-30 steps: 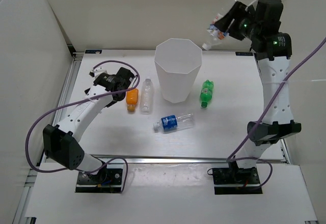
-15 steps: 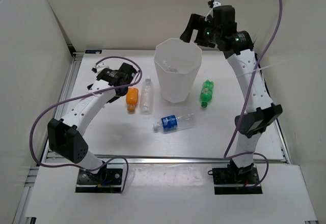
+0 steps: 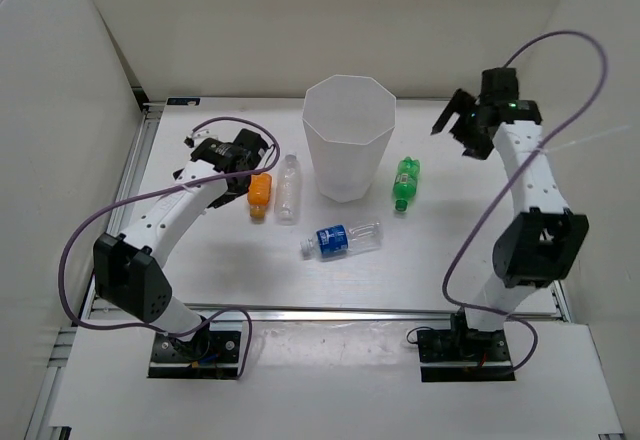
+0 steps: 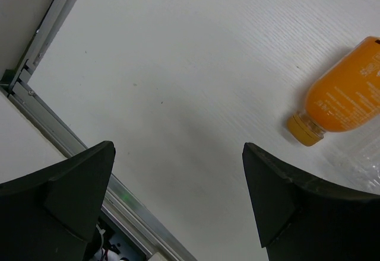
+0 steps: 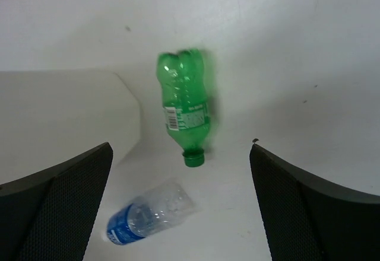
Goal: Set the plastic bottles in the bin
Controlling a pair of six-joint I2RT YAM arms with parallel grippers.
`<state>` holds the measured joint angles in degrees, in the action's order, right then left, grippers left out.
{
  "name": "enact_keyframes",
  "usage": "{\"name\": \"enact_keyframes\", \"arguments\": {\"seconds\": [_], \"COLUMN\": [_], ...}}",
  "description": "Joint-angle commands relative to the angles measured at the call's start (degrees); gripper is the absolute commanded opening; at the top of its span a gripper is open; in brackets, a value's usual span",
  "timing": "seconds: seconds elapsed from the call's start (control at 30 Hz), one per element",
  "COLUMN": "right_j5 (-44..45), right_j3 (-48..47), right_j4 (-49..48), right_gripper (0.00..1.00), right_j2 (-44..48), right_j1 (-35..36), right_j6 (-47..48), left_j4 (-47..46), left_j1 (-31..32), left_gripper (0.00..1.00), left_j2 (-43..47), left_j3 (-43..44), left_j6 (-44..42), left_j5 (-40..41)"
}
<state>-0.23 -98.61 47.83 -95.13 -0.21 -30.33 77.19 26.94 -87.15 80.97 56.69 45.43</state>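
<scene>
The white faceted bin [image 3: 377,135] stands upright at the table's back centre. To its left lie an orange bottle [image 3: 259,195] [image 4: 347,95] and a plain clear bottle [image 3: 288,188]. A green bottle [image 3: 404,182] [image 5: 184,110] lies to its right, and a blue-labelled clear bottle [image 3: 341,239] [image 5: 145,219] lies in front of it. My left gripper [image 3: 240,178] [image 4: 178,196] hovers open just left of the orange bottle, holding nothing. Raised to the right of the bin, my right gripper [image 3: 458,130] [image 5: 181,201] is open and empty, looking down on the green bottle.
A metal rail [image 4: 47,124] runs along the table's left edge, close to my left gripper. White walls enclose the table at the back and on both sides. The bin's wall [image 5: 65,113] fills the left of the right wrist view.
My right gripper held a labelled bottle high at the back right, swung over the bin and opened, then moved to the bin's right, empty. The left arm barely shifted.
</scene>
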Motion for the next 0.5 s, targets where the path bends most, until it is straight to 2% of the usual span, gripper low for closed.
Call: {"name": "enact_keyframes", "arguments": {"seconds": [0.0,0.3,0.47], "right_j5": [-3.99,-8.20,-8.21], "right_j3": [3.51,2.99,0.79], "right_j4": [-0.64,-1.96,-1.96], "right_gripper": [1.00,1.00,1.00], "right_j2": [-5.49,-21.57,-27.11], "right_j1": [1.70,3.37,5.04], "right_j6": [3.34,4.75,5.37], "left_j4": [-1.16,-1.87,-1.87], "left_j1": [-0.22,-0.22,-0.22], "left_gripper": [0.99,0.99,0.99], "left_j2": [3.39,4.01,3.48], "left_j3": [-0.20,-1.96,-2.48], "left_j6": [-2.19,-3.95,-5.01], "left_j5": [-3.15,-5.79,-6.41]}}
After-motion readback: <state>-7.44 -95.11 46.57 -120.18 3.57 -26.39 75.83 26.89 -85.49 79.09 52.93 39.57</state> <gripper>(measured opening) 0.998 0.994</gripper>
